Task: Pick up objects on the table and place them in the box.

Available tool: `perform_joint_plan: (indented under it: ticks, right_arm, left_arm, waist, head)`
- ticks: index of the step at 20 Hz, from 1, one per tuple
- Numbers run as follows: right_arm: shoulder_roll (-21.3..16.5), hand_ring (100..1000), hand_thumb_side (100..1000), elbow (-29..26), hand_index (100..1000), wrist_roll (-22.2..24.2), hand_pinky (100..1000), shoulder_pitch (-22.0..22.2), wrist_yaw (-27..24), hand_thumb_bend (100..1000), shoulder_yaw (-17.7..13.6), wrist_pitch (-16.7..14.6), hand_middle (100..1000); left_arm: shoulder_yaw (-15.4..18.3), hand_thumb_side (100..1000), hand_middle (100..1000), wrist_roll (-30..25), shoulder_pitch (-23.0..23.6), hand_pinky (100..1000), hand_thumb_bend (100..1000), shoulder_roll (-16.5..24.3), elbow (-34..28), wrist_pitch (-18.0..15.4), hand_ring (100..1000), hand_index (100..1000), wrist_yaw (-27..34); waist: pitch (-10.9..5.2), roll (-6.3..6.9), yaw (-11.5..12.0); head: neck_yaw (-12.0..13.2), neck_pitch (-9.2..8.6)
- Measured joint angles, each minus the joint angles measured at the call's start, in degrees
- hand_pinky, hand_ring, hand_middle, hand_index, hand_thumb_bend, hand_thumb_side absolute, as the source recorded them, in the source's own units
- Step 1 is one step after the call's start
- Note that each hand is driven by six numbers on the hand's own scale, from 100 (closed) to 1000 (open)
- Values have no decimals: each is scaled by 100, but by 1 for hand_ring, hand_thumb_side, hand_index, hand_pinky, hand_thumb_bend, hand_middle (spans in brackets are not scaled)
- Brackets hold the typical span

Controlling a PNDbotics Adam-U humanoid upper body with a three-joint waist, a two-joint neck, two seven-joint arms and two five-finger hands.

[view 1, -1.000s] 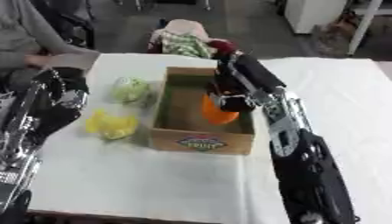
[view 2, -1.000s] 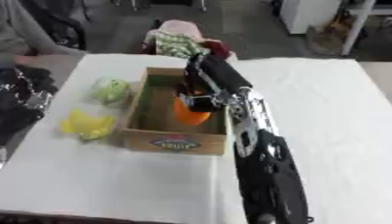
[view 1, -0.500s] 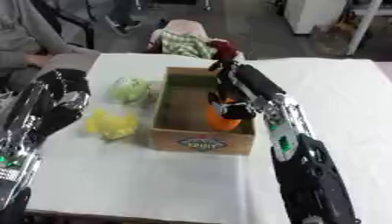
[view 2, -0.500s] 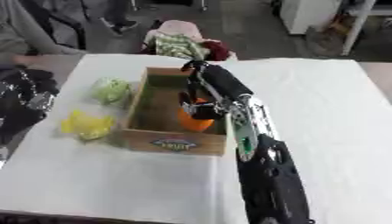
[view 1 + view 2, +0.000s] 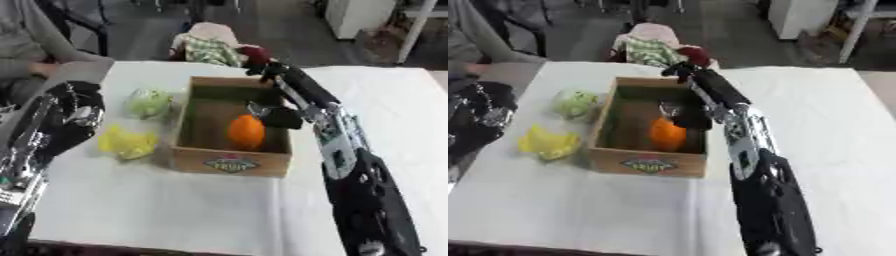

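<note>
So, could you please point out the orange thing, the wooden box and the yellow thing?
orange thing (image 5: 246,131), left eye view, on its rounded top, inside the box
wooden box (image 5: 231,163), left eye view, on its front wall at the label
yellow thing (image 5: 127,142), left eye view, on its middle

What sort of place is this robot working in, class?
Probably an indoor lab or workshop, not a home: a white table bearing a box stands on a bare grey floor, with a white cabinet behind.

right hand (image 5: 278,116) above brown cardboard box (image 5: 229,161): fingers blurred, probably off the orange round fruit (image 5: 246,131) | box's right inner wall hidden by black right arm (image 5: 350,165) | left hand (image 5: 66,112) cut by frame edge, pose unclear
</note>
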Motion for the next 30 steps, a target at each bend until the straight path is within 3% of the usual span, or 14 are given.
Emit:
perform_joint_plan:
  ticks: [6, 12, 17, 21, 25, 30]
  right_arm:
    - [-188, 723, 676, -76, 850, 58, 604, 0, -430, 100, 19, 77, 762]
    - [-606, 706, 610, -329, 841, 151, 592, -2, -1227, 100, 25, 181, 737]
    - [-864, 700, 591, -554, 837, 271, 587, 5, -1757, 100, 26, 283, 726]
    - [-934, 697, 588, -657, 836, 367, 585, 36, -1978, 100, 26, 348, 722]
    - [-949, 695, 589, -700, 836, 453, 582, 68, -2090, 100, 28, 383, 719]
    - [-949, 692, 599, -723, 835, 543, 579, 111, -2168, 100, 57, 394, 715]
  left_arm:
    - [-38, 172, 579, -45, -33, 826, 123, 207, 133, -45, 607, 701, -186]
    - [-225, 226, 602, -296, -160, 806, 215, 948, 650, -296, 628, 717, -860]
    - [-508, 318, 630, -854, -405, 773, 435, 1679, 1220, -798, 655, 744, -1728]
    - [-774, 377, 638, -1418, -723, 756, 522, 2111, 1671, -1231, 663, 756, -2512]
    - [-1044, 401, 638, -1781, -1081, 752, 554, 2263, 2060, -1574, 646, 763, -3079]
    - [-1365, 408, 638, -1925, -1532, 750, 562, 2158, 2538, -1765, 645, 763, -3501]
  waist:
    - [0, 1, -1]
    - [-6, 0, -60]
    - [-24, -1, -122]
    - [-37, 1, -154]
    - [-41, 4, -168]
    - [-56, 1, -190]
  head:
    - [22, -12]
    - [52, -12]
    - [86, -10]
    - [125, -8]
    - [144, -5]
    - [176, 15]
